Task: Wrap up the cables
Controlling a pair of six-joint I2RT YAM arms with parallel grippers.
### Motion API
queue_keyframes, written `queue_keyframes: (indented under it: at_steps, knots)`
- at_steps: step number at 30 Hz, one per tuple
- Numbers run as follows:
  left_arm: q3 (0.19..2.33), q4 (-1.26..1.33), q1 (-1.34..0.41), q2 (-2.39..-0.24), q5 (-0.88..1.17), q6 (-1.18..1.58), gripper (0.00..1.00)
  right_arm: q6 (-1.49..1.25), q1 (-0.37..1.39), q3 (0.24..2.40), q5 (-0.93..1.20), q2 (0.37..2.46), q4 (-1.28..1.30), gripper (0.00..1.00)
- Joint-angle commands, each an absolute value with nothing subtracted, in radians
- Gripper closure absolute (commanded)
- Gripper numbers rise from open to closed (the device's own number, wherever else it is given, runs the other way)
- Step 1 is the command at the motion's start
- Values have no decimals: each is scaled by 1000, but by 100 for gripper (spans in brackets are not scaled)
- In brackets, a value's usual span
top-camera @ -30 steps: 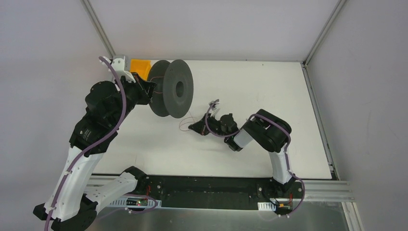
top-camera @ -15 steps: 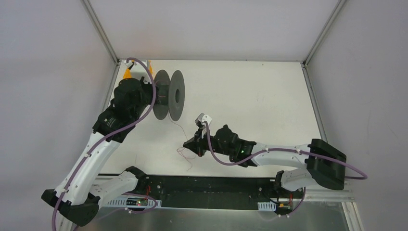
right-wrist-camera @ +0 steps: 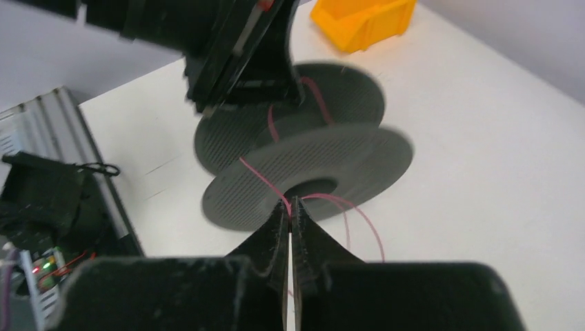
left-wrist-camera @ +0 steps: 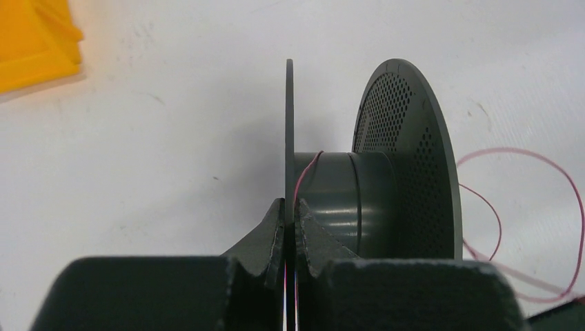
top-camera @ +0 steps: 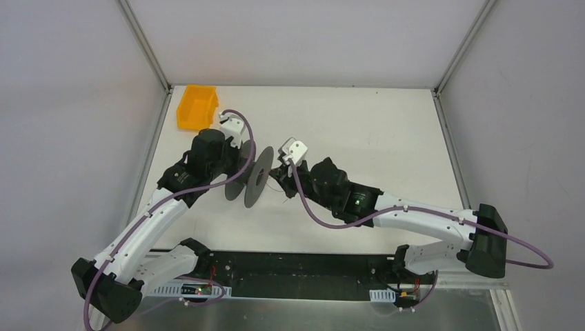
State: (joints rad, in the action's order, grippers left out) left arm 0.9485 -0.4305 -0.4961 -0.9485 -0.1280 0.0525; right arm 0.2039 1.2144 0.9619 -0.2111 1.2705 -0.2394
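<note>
We are mid-wind. Low centre in the left wrist view, our left gripper (left-wrist-camera: 290,210) is clamped on one flange of the dark grey spool (left-wrist-camera: 359,200). Our right gripper (right-wrist-camera: 290,205) pinches the red cable (right-wrist-camera: 262,179) just before the spool's rim, where motion blur makes slack hard to judge. Next, we think, the strand must be led round the hub under light tension.
</note>
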Motion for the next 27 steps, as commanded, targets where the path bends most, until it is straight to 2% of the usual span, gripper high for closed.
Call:
queue_keyframes:
  at_steps: [1,6,12,20,27]
  knots:
    - [949,-364,-501,-925,53,-63,100,339,1171,1079,-344,1299,-222,100]
    - [963,-425,-502,-926,126,-127,100,368,1108,1130,-399,1352,-219,100]
    - [942,-459,-502,-859,185,-168,100,348,1039,1077,-377,1348,-219,100]
    - [1035,-545,-501,-780,280,-95,100,269,969,936,-182,1278,-229,98]
    - [1135,-580,-501,-784,347,-4,100,162,949,774,-130,1285,-357,96]
